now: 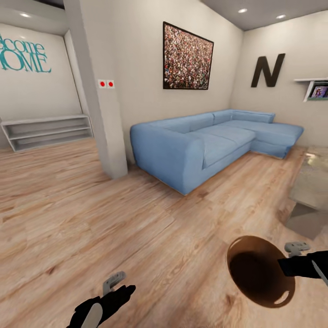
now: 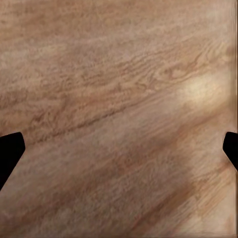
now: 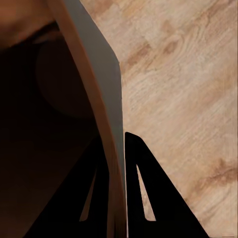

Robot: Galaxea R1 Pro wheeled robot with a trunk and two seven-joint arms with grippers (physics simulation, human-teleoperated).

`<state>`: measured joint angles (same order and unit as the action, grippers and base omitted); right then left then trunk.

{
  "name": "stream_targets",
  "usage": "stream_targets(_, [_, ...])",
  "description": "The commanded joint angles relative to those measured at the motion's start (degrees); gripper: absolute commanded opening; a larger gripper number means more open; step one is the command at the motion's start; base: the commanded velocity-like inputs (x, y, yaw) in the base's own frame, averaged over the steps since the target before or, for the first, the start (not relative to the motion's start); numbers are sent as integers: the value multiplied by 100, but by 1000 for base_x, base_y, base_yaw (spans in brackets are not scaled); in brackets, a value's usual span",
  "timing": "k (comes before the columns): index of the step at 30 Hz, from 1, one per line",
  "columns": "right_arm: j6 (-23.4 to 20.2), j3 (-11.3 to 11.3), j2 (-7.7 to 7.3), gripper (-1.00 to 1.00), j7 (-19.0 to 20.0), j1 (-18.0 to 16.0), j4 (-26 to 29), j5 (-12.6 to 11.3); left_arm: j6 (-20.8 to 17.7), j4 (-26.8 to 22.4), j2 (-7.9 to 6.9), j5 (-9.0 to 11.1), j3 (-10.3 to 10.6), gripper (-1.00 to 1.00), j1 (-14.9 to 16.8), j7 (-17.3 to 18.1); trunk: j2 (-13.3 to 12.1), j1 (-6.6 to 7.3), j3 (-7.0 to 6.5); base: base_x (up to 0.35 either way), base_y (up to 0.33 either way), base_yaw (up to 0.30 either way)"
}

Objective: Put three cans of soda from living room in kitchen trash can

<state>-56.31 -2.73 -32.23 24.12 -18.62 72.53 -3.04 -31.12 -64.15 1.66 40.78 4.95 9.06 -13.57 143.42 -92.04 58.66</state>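
**R hand gripped bin rim in living rm**

The tash can [image 1: 260,270] sat low at the robot's right in head view, over the wood plank floor [image 1: 91,218]; the right hand [image 1: 291,258] met it at the rim's right side, touching; in the right wrist view the right hand [image 3: 118,193] was closed on the bin wall [image 3: 106,89], one finger inside, one outside, wall pinched between them; the can hung tilted, mouth facing up toward the head cam. The left hand [image 1: 116,286] was low at the left, well apart from the can, nothing btwn its fingers; in the left wrist view the two dark fingertips [image 2: 10,151] stood far apart at opposite edges, spread wide over bare floor.

Counts: 1 tash can; 2 hands; 1 blue corner sofa [image 1: 214,141]; 1 framed picture [image 1: 187,57] on the wall above it; 1 black letter N [image 1: 268,70]; 2 red-dot wall switches [image 1: 106,84] on a white pillar [image 1: 102,114]; 1 low grey shelf unit [image 1: 48,132] under teal wall lettering [image 1: 23,57]; 1 low grey coffee table at the right edge, partly cut off.

Can's look: round, tapered; glossy brown inside w/ dark shadowed bottom; pale grey outer face seen in the wrist view; inside appeared to hold nothing.
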Motion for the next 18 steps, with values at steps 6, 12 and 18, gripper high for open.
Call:
stream_targets(6, [32,-8,-10,-100,51,-2,-2,154,-2,-1,7,-1,6,100,-1,-7,0,0,-1,0,-267,-295])
stream_targets(12, [38,-8,-8,-100,57,-2,-2,160,-7,-1,-5,-7,185,100,-1,-39,0,0,-1,0,-295,-295])
stream_targets(18, [41,-8,-6,-100,56,-2,-2,161,-6,0,-8,-8,263,100,0,-57,0,0,-1,0,-299,-295])
